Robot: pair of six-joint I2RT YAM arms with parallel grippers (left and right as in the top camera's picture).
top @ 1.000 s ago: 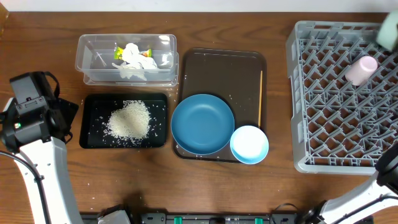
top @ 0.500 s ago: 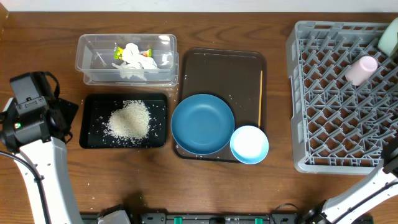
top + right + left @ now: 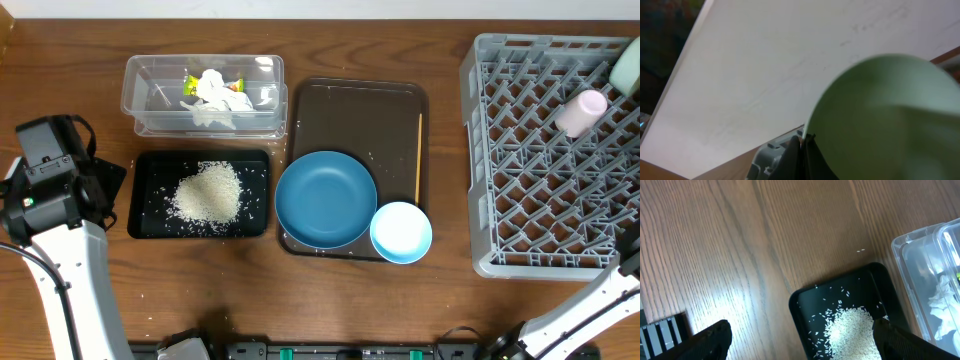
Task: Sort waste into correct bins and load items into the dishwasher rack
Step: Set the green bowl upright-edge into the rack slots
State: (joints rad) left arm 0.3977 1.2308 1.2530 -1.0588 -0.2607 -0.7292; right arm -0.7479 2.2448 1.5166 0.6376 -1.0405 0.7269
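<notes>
**Mint bowl pinched at the rack's far corner, mostly cut off**

The right gripper point(image 3: 804, 146) is out of the overhead frame. In its wrist view the fingers are together on the rim of the mint-green bowl point(image 3: 885, 120), which is blurred and fills the lower right of that view. From overhead only a sliver of the bowl shows at the right edge, over the far corner of the dishwasher rack point(image 3: 540, 200); I cannot tell whether it touches the pegs.

The pink cup point(image 3: 581, 112) lies on its side in the rack.

The left gripper point(image 3: 802, 327) has its fingers wide apart and holds nothing, to the left of the black tray point(image 3: 150, 225) of rice point(image 3: 208, 192).

The clear tub point(image 3: 150, 110) holds the tissue point(image 3: 215, 95) and the wrapper point(image 3: 190, 82) — the wrapper is half buried and hard to read.

The blue plate point(image 3: 325, 198), light-blue bowl point(image 3: 401, 231) and chopstick point(image 3: 418, 158) are on the brown tray point(image 3: 360, 110) — the bowl overhangs its near corner.
</notes>
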